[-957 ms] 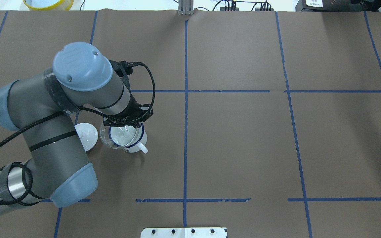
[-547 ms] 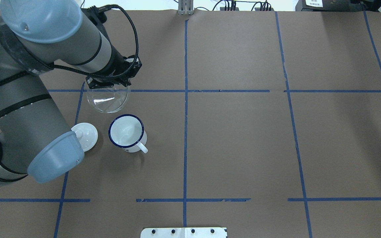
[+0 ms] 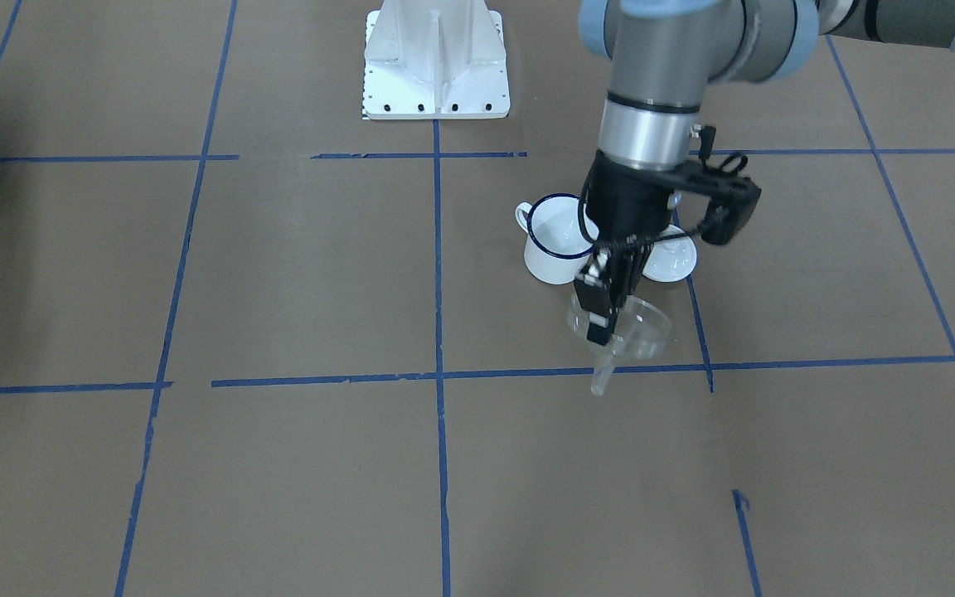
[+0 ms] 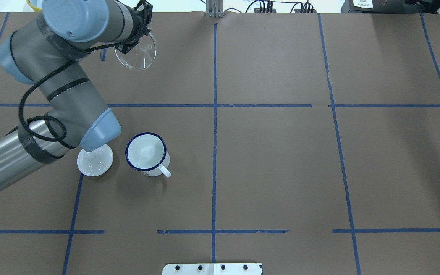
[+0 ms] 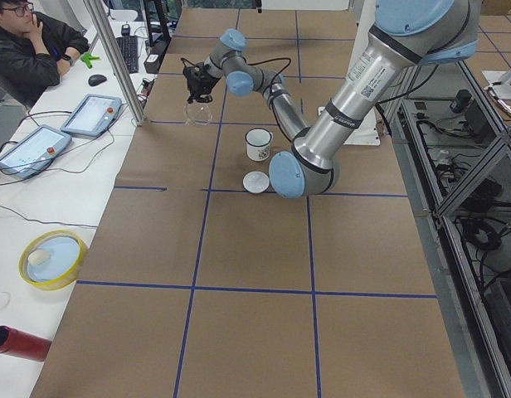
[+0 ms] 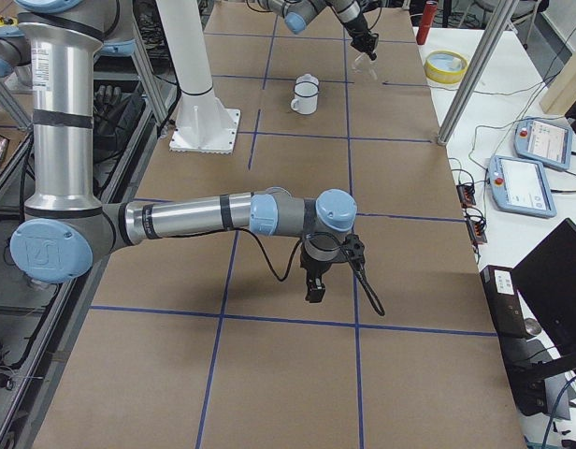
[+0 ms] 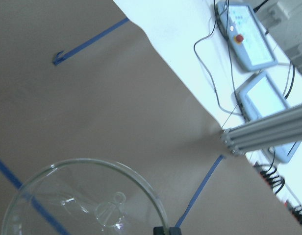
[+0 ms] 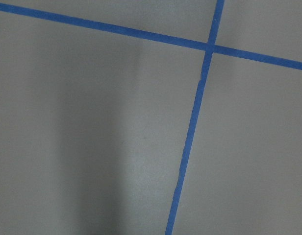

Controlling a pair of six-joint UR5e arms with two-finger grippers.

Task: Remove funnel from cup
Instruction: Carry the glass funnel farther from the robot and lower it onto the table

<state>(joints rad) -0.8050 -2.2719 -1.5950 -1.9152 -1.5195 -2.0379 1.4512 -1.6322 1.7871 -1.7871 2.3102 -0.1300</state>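
Note:
My left gripper (image 4: 128, 46) is shut on the rim of the clear funnel (image 4: 136, 54) and holds it in the air, tilted, over the far left part of the table. In the front view the gripper (image 3: 600, 319) pinches the funnel (image 3: 627, 330), whose stem points down. The funnel rim fills the bottom of the left wrist view (image 7: 87, 200). The white cup with a blue rim (image 4: 146, 152) stands apart and empty, nearer the robot. My right gripper (image 6: 315, 290) shows only in the right side view, low over the table; I cannot tell whether it is open.
A white domed lid (image 4: 95, 160) lies just left of the cup, partly under my left arm's elbow. The white robot base plate (image 3: 436, 70) sits at the near edge. A yellow bowl (image 5: 52, 259) and teach pendants (image 5: 90, 114) lie beyond the far edge, by an operator (image 5: 31, 41).
My left gripper has lifted the funnel out of the cup and carried it away toward the table's far edge. The cup and lid have stayed in place.

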